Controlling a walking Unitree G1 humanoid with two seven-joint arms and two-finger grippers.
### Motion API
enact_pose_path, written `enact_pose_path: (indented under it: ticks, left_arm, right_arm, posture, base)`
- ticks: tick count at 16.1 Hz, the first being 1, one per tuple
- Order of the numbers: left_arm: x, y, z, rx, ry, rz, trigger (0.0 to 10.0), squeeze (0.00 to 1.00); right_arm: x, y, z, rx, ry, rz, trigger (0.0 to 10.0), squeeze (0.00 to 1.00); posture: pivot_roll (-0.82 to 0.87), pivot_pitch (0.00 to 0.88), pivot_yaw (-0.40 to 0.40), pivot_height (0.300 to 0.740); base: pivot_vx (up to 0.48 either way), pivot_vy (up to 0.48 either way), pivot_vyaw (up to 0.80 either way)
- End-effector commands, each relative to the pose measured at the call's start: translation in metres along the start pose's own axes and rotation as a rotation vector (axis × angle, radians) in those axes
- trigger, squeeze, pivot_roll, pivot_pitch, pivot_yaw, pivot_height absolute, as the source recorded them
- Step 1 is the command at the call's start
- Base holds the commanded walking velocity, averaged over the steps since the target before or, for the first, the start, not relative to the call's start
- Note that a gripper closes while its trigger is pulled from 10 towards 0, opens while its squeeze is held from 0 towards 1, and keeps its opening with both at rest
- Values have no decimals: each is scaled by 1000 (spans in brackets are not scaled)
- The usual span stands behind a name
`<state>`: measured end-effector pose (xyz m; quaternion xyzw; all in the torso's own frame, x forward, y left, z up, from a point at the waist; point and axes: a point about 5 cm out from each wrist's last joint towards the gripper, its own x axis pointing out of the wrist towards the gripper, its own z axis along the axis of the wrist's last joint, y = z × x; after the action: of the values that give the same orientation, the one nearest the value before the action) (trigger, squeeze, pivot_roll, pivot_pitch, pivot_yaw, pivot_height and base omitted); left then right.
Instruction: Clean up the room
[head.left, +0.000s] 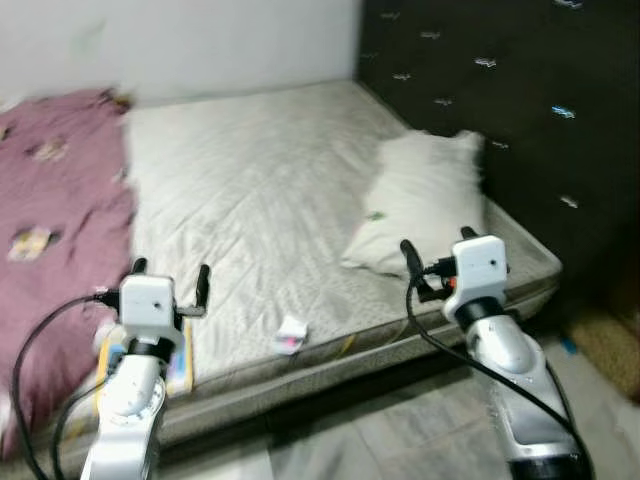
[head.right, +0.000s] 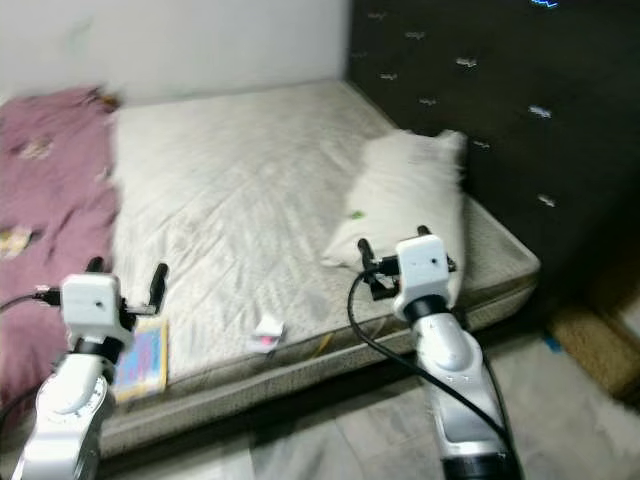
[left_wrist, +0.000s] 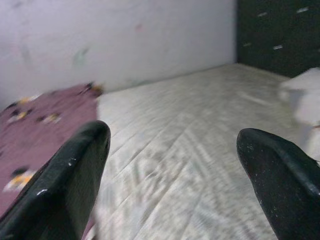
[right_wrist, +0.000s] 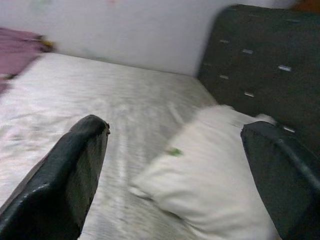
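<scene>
White pillow (head.left: 425, 200) on mattress (head.left: 250, 180) by dark headboard (head.left: 500, 90); purple blanket (head.left: 50, 220) left; both end effectors raised

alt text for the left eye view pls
Two robot grippers, left gripper and right gripper, both open, are raised over the near edge of a bare mattress. On it lie a white pillow, a purple blanket, a crumpled wrapper and a colourful booklet.

A home bedroom: bare mattress (head.left: 260, 190), pillow (head.left: 420, 200), padded headboard (head.left: 500, 90).
</scene>
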<state>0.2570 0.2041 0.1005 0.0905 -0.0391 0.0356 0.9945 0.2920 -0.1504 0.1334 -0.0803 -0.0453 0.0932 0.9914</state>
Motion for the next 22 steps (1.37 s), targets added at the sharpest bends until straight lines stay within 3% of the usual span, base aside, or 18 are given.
enact_pose_path:
  ticks: [1, 6, 9, 11, 13, 16, 22]
  left_arm:
    - [-1, 1, -2, 3, 7, -2, 10000, 0]
    - [0, -3, 0, -5, 1, -19, 10000, 0]
    - [-1, -4, 0, -14, -6, -37, 10000, 0]
    - [-2, -5, 1, -15, -11, -46, 10000, 0]
    - [-1, -5, 1, -16, -13, -48, 10000, 0]
    - [-1, -6, 1, -17, -15, -57, 10000, 0]
    - [0, -7, 2, -19, -20, -67, 10000, 0]
  right_arm:
    - [1, 5, 0, -2, -3, 28, 10000, 0]
    - [1, 8, 0, 6, -15, 45, 10000, 0]
    - [1, 4, -5, 42, 23, -2, 10000, 0]
    - [4, 1, -4, -4, 20, -39, 10000, 0]
    - [6, 6, -2, 27, -1, 3, 10000, 0]
    - [4, 10, -3, -7, 18, 21, 10000, 0]
    - [2, 9, 0, 10, -11, 19, 10000, 0]
  posture:
    - [-36, 43, -47, 740]
    - [-37, 49, -44, 740]
    - [-38, 54, -43, 740]
    - [-39, 58, -44, 740]
    - [-42, 60, -44, 740]
    - [-45, 64, -43, 740]
    - [-48, 70, -41, 740]
  base:
    - [0, 0, 800]
    - [0, 0, 741]
    - [0, 0, 0]
    - [0, 0, 0]
    - [120, 0, 0]
    - [270, 0, 0]
    - [321, 0, 0]
